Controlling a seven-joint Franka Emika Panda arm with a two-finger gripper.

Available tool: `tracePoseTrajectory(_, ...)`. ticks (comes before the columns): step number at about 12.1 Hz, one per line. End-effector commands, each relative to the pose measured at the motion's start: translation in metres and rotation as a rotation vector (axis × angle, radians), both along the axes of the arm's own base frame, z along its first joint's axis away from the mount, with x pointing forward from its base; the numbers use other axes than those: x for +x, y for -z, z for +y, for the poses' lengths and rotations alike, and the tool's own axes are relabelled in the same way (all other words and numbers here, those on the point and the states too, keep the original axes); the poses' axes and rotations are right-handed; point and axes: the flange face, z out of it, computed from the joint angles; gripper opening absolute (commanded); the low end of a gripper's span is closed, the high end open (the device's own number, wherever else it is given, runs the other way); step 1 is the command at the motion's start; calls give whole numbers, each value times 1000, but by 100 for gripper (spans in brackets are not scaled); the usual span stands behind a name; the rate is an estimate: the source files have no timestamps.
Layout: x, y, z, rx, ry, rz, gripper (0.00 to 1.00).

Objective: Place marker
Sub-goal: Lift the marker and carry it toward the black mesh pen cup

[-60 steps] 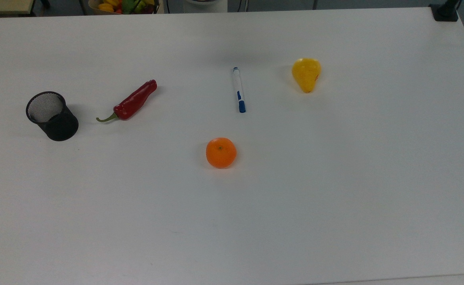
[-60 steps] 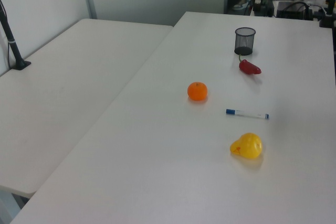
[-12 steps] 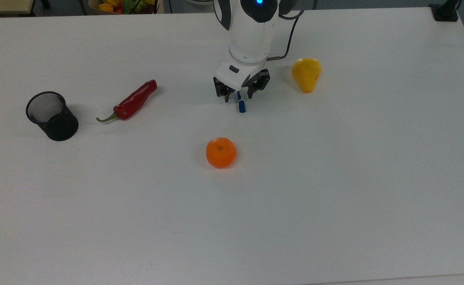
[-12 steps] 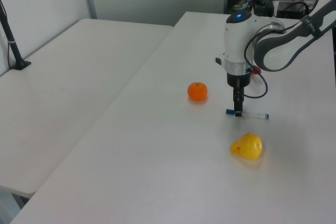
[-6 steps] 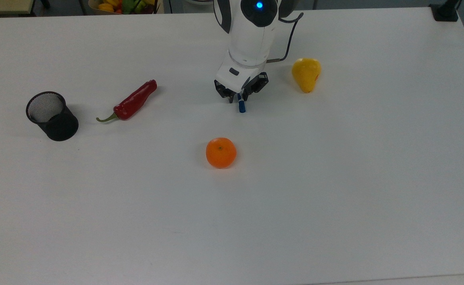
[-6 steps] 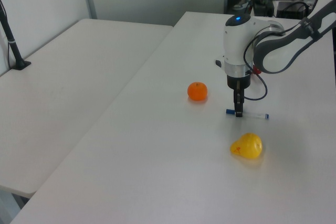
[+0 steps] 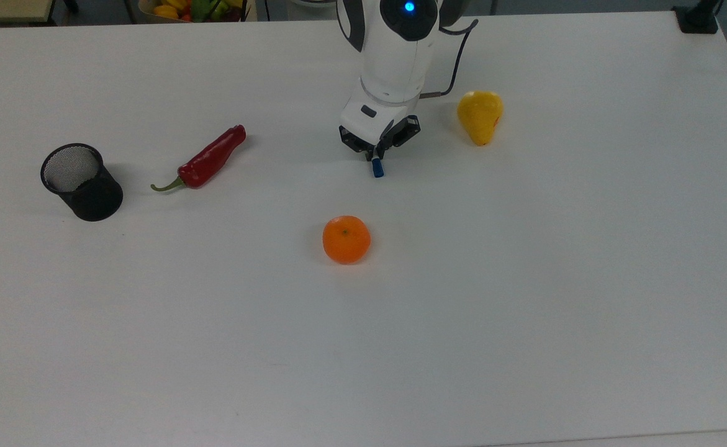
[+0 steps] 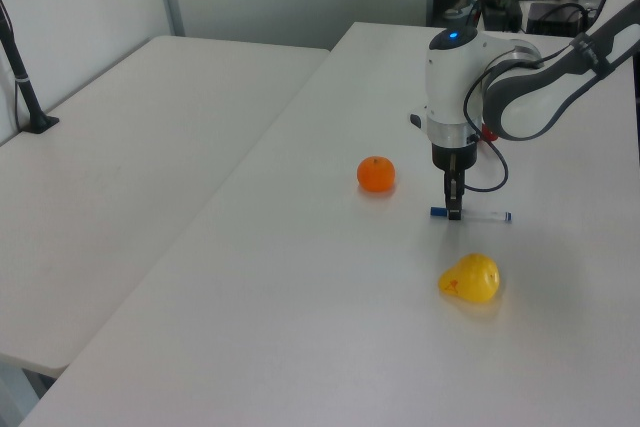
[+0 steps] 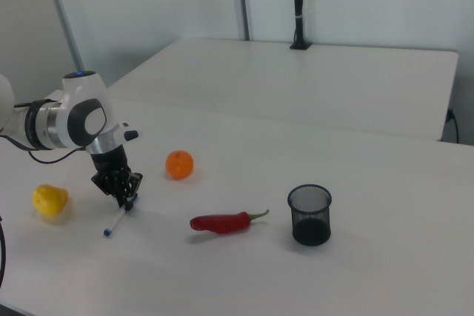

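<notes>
A slim white marker pen with a blue cap (image 7: 377, 169) lies flat on the white table (image 7: 524, 279), near the middle of the top view, its blue cap end poking out below the robot's fingers and its white barrel running under the arm; in the left view the barrel (image 8: 485, 215) stretches to the right of the fingers. At the top view's left, a black wire-mesh pen cup (image 7: 81, 181) stands upright, nothing visible inside it. Beside it lies a red chili pepper (image 7: 207, 159), then an orange mandarin (image 7: 346, 239) below the marker, and a yellow pear (image 7: 480, 116) at the right. The white Panda arm reaches straight down, its black two-finger gripper (image 7: 375, 154) pinched closed around the marker near the capped end.
</notes>
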Motion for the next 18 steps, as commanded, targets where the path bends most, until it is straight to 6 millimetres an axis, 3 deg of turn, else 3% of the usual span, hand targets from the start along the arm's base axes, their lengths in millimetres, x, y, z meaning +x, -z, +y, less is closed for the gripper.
tracePoseTrajectory(1, 1, -36, -3, 1, 22, -68, 0)
tracePoseTrajectory(3, 6, -83, -13, 5, 47, -74, 0)
tracePoseTrajectory(6, 15, -174, -29, 58, 106, -75, 0)
tracePoseTrajectory(10, 10, -256, -65, 120, 128, -88, 0)
tracePoseTrajectory(12, 7, -280, -95, 156, 115, -85, 0)
tracePoseTrajectory(14, 7, -300, -141, 174, 111, -124, 0)
tracePoseTrajectory(18, 17, -313, -225, 173, 115, -244, 0)
